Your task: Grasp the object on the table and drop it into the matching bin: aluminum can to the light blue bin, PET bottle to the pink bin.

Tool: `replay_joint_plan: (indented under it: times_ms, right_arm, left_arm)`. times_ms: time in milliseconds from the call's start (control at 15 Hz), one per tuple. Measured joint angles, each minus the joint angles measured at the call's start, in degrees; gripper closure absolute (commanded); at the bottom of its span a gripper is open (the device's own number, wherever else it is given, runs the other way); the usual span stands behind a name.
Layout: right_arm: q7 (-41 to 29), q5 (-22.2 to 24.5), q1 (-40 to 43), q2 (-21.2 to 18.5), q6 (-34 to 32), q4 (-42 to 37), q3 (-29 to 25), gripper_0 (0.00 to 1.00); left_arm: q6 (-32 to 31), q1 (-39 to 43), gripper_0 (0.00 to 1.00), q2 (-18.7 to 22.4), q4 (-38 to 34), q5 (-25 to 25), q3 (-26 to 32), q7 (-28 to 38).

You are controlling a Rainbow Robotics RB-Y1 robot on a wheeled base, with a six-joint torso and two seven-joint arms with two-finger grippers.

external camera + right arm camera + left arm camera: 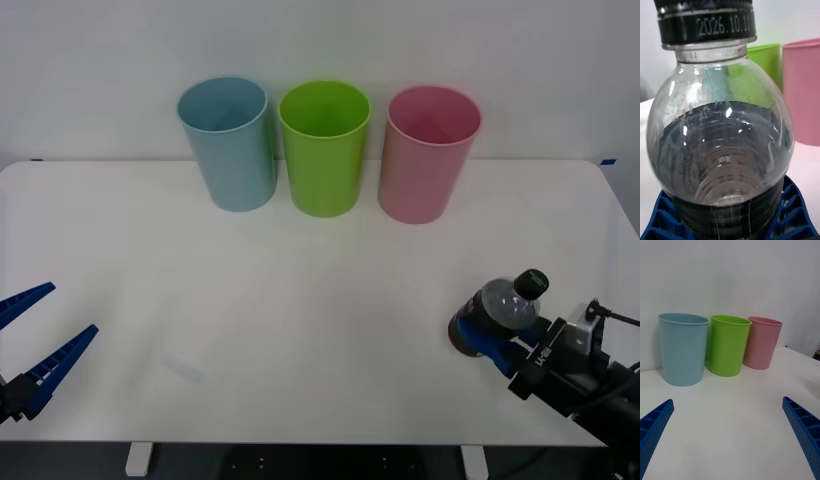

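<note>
Nearest the robot, at the counter's (300,300) front right, the right pincer (478,338) was clamped on the PET bottle (505,305). The bottle sat between the blue ribbed fingers (790,210), which pressed against its lower body on both sides. In the front view the bottle leaned, its black cap (531,282) pointing up and to the right, away from the bins. In the right wrist view the bottle (720,150) stood close to the camera, its clear shoulder above the dark brown liquid, with a printed date running around the black cap (705,22). Whether its base touched the counter could not be told.

At the front left edge, the left pincer (35,335) hovered with its two blue fingers (803,427) spread wide apart and nothing between them, well away from the bottle.

At the far side of the white counter, three tall bins stood in a row near the wall. From the robot's left to right they were the light blue bin (228,145), a lime green bin (323,148) and the pink bin (428,153). The pink bin stood nearest the bottle's side, but still well apart from it.
</note>
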Motion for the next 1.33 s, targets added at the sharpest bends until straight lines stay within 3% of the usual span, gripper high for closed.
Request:
replay_joint_plan:
  times_ms: [400, 667, 933, 1333]
  right_arm:
    - [-10.47, -0.19, 0.11, -0.28, 8.29, -10.47, -0.07, 1.0]
    - [-17.13, 0.23, 0.08, -2.58, 13.53, -16.43, 0.01, 1.0]
    - [-22.22, 1.26, -0.75, -7.85, 19.36, -21.05, 0.47, 1.0]
    - [-32.85, 1.26, -6.67, -17.39, 21.0, -21.78, 0.61, 1.0]
  left_arm:
    - [0.0, 0.0, 0.0, 0.0, 0.0, 0.0, 0.0, 0.0]
    - [0.0, 0.0, 0.0, 0.0, 0.0, 0.0, 0.0, 0.0]
    - [0.0, 0.0, 0.0, 0.0, 0.0, 0.0, 0.0, 0.0]
    - [0.0, 0.0, 0.0, 0.0, 0.0, 0.0, 0.0, 0.0]
